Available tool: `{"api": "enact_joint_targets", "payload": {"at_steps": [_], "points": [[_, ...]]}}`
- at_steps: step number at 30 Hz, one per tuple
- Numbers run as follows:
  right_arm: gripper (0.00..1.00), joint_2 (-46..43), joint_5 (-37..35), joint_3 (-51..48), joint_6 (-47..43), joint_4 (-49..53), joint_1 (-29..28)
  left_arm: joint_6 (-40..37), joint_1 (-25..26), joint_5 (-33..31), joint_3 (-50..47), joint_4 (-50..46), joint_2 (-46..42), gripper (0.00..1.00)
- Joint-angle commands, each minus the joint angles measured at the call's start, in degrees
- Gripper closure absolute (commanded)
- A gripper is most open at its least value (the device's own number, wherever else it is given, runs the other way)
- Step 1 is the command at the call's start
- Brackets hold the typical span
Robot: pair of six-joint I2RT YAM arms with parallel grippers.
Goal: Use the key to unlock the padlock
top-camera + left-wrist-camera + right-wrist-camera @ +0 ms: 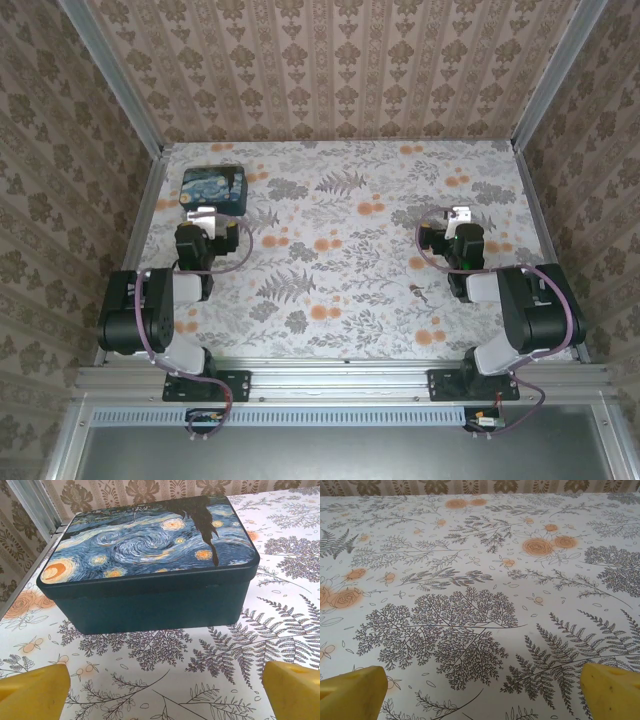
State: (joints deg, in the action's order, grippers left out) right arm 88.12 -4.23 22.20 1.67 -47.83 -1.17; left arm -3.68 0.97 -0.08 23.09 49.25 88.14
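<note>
The padlock and the key lie on the right half of the table. A closed dark teal box (213, 188) with a swirling starry-night lid stands at the table's far left corner. My left gripper (208, 214) hovers just in front of it, open; in the left wrist view the box (150, 550) faces me, and the yellow fingertips (30, 692) stand wide apart over bare cloth, the left gripper (165, 692) holding nothing. My right gripper (458, 216) is over the right half of the table, open too. Its yellow fingertips (612, 690) frame only the patterned cloth, with the right gripper (482, 692) empty.
A floral cloth covers the table (350, 250). Wallpapered walls with aluminium posts (110, 75) close it in on the left, back and right. The box sits close to the left wall rail (30, 505).
</note>
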Motion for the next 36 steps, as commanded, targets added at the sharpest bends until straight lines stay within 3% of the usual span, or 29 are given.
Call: {"api": "enact_joint_targets", "payload": {"at_steps": [1,20,26,29,31,36], "points": [[0.0,-0.4,0.7,1.2,-0.3,-1.0,-0.2,0.4,-0.4,1.0,0.1,0.2,0.2,0.0],[0.0,-0.4,0.7,1.2,-0.2,-1.0,-0.1,0.6,-0.4,0.5,0.2,0.1,0.2,0.0],[0.0,-0.9,1.8,1.6,-0.2,0.3,0.3,1.8,-2.4,4.0,-0.1,0.5,-0.5,0.0],[0.0,-5.4,0.7,6.4,0.1,12.4,0.2,3.6,-2.5,0.1,2.5,-8.1,-4.9,0.0],[0.0,-7.9,-0.6,9.2,0.4,19.0,0.2,4.8,-2.9,-1.7,8.2,-20.1,-8.1,0.0],[0.0,-11.2,-1.1,15.8,2.3,33.9,-1.7,9.1,-6.2,0.4,20.5,-36.9,-9.6,0.0]]}}
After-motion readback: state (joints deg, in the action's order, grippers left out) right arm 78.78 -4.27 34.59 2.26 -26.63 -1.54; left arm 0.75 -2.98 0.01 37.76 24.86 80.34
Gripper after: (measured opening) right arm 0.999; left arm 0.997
